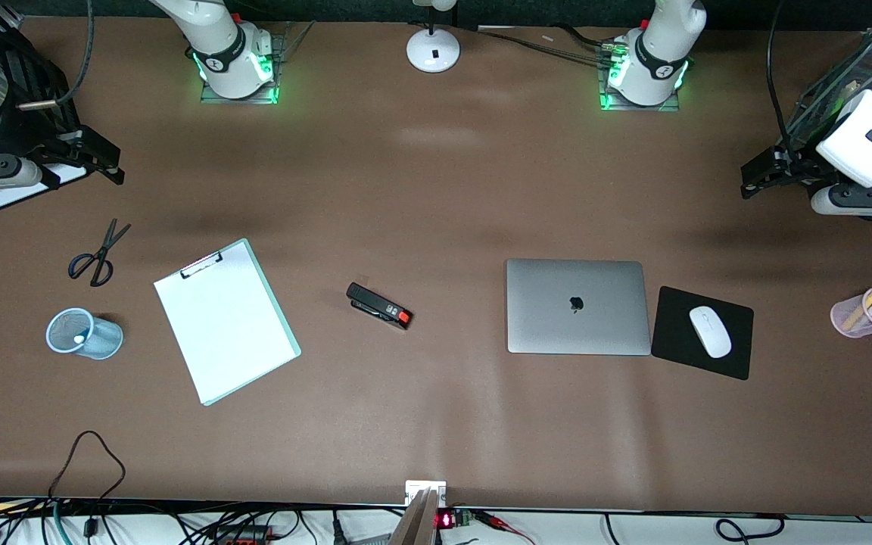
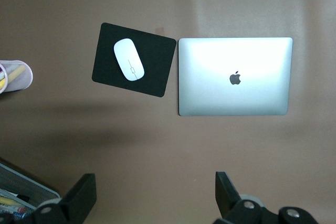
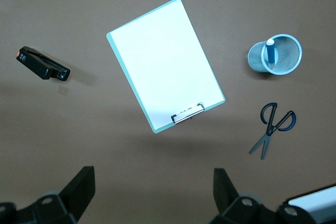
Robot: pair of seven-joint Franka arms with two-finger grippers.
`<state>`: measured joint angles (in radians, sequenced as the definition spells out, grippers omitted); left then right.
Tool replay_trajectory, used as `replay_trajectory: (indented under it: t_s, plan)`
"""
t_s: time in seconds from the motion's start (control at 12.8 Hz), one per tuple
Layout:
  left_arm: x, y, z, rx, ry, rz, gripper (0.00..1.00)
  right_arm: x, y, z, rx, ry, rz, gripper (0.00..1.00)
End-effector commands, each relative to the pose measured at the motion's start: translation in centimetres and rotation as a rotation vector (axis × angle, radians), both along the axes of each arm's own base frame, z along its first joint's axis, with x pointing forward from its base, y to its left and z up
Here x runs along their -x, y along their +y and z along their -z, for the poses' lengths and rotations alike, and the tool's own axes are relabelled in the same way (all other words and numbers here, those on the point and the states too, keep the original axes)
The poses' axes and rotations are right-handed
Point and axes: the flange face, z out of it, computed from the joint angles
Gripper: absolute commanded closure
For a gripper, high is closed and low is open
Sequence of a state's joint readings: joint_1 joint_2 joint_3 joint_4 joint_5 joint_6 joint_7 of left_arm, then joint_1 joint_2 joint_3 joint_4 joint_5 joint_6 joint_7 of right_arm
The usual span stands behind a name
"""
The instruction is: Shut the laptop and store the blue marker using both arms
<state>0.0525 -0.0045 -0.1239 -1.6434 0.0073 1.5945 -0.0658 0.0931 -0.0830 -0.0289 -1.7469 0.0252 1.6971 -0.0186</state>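
Observation:
The silver-grey laptop point(image 1: 577, 306) lies shut on the table, lid down with the dark apple logo up; it also shows in the left wrist view point(image 2: 234, 76). The blue marker point(image 3: 270, 53) stands in a pale blue mesh cup point(image 3: 286, 38) at the right arm's end of the table; in the front view only its white end point(image 1: 79, 340) shows inside the cup point(image 1: 107, 339). My left gripper point(image 1: 748, 180) is open and empty, up in the air at the left arm's end point(image 2: 156, 192). My right gripper point(image 1: 114, 168) is open and empty, up over the right arm's end point(image 3: 155, 190).
A black mouse pad point(image 1: 674, 356) with a white mouse point(image 1: 710, 331) lies beside the laptop. A pink cup of pens point(image 1: 869, 312) stands at the left arm's end. A clipboard point(image 1: 225, 320), a black stapler point(image 1: 378, 306) and scissors point(image 1: 98, 255) lie toward the right arm's end.

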Motion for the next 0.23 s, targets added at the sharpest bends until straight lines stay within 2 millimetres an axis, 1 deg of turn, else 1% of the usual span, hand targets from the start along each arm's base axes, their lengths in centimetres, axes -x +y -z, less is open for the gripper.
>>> replay_trajectory:
  t_s: [0.0, 0.16]
  plan:
    - [0.23, 0.31, -0.45, 0.015, 0.004, 0.016, 0.00, -0.36, -0.04, -0.52, 0.010, -0.008, -0.015, 0.00]
    - [0.22, 0.31, -0.52, 0.015, 0.003, 0.016, 0.00, -0.36, -0.05, -0.52, 0.010, -0.008, -0.013, 0.00]
